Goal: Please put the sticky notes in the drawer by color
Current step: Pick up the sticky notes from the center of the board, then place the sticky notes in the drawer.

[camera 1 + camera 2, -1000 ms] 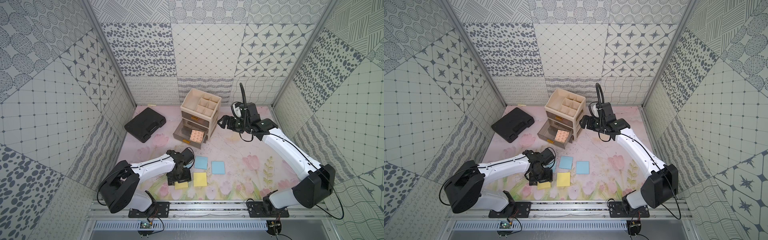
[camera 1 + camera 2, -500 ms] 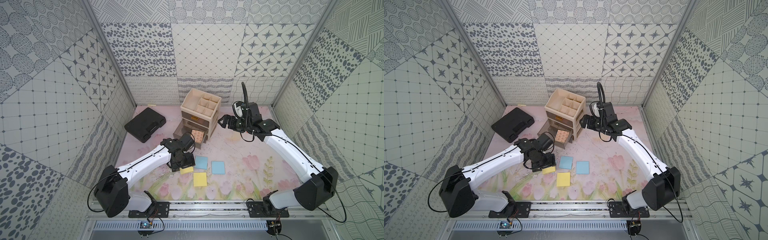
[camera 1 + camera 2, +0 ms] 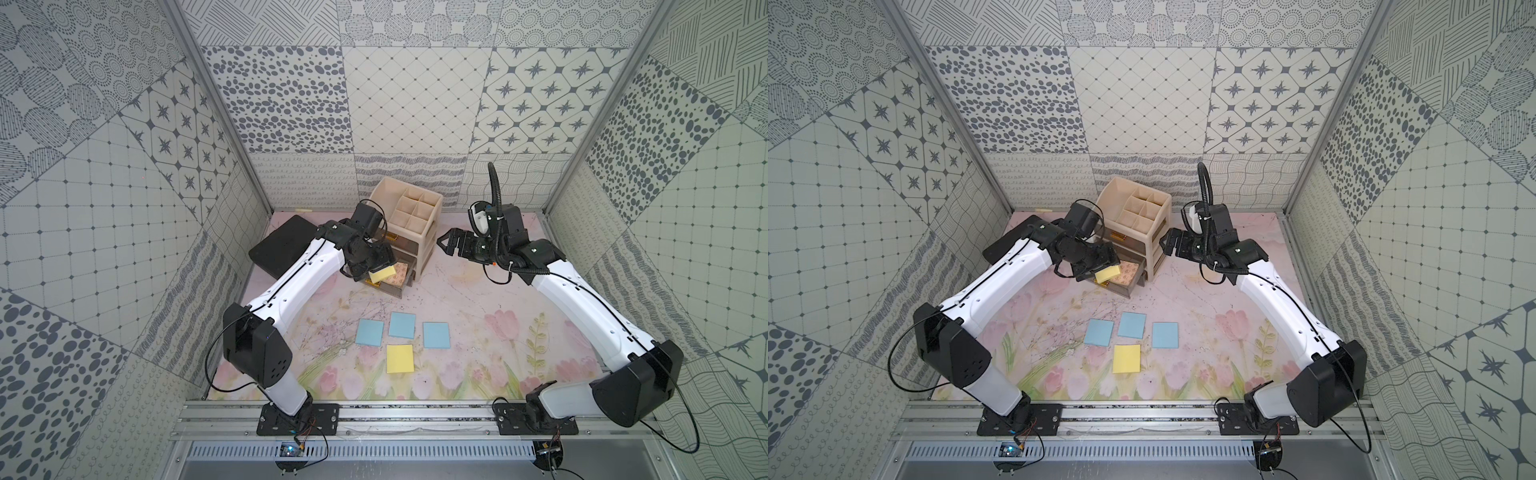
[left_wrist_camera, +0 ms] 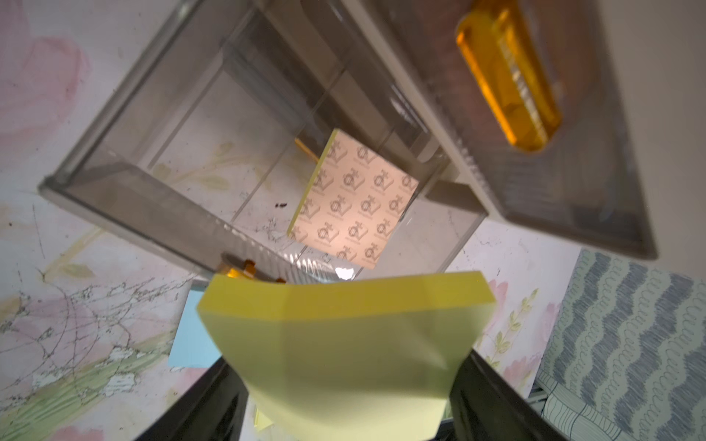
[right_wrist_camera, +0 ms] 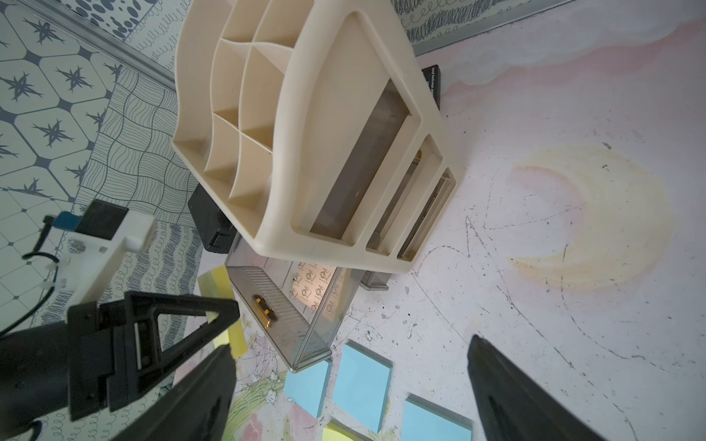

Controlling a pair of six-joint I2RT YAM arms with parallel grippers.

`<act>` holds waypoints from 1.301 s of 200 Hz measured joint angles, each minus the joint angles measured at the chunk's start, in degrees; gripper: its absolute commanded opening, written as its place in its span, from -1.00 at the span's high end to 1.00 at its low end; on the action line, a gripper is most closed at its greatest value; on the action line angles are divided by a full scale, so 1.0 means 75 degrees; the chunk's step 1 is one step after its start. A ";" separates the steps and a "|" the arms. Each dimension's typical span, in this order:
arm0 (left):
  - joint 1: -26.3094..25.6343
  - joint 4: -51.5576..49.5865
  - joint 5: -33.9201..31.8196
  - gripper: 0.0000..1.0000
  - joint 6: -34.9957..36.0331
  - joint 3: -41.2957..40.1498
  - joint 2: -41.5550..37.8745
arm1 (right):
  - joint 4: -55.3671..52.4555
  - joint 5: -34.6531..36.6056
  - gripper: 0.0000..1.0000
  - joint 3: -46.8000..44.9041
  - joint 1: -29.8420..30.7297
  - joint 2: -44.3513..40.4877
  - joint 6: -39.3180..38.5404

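Note:
My left gripper [image 3: 376, 271] is shut on a yellow sticky-note pad [image 3: 382, 274] [image 4: 344, 336] and holds it above the front of the open middle drawer [image 4: 153, 206]. That drawer belongs to the cream cabinet [image 3: 405, 208] [image 5: 324, 114]. Inside lies one pad [image 4: 355, 206] with a printed pinkish face and a yellow edge. Three blue pads [image 3: 369, 331] [image 3: 402, 324] [image 3: 436, 335] and one yellow pad [image 3: 400, 358] lie flat on the mat. My right gripper [image 3: 446, 245] [image 5: 349, 345] stands open beside the cabinet's right side, holding nothing.
A flat black case [image 3: 282, 249] lies at the back left, behind my left arm. The top and bottom drawers are pushed in; one gold handle [image 4: 508, 76] shows close to the held pad. Patterned walls enclose the mat on three sides.
My left arm lifted the yellow pad from the mat's front and carried it back to above the open drawer, uncovering a third blue pad. My right arm barely moved.

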 measured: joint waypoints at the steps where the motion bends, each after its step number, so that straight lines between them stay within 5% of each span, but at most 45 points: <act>1: 0.0012 0.0000 0.0000 -0.63 0.0009 0.0035 0.0023 | 0.0000 0.0000 -0.97 0.0000 0.0000 -0.0003 0.0000; 69: 0.0501 0.0023 0.0213 -0.63 0.0315 0.1093 0.1163 | 0.0166 -0.0114 -0.97 0.0000 0.0000 -0.0015 0.0035; 196: 0.0577 0.0213 0.0373 -0.65 0.0321 0.0618 0.1335 | 0.0259 -0.0122 -0.97 -0.0131 -0.0052 -0.0015 0.0140; 260: 0.0577 0.0268 0.0487 -0.82 0.0332 0.0638 0.1355 | 0.0283 -0.0128 -0.98 -0.0131 -0.0052 -0.0015 0.0163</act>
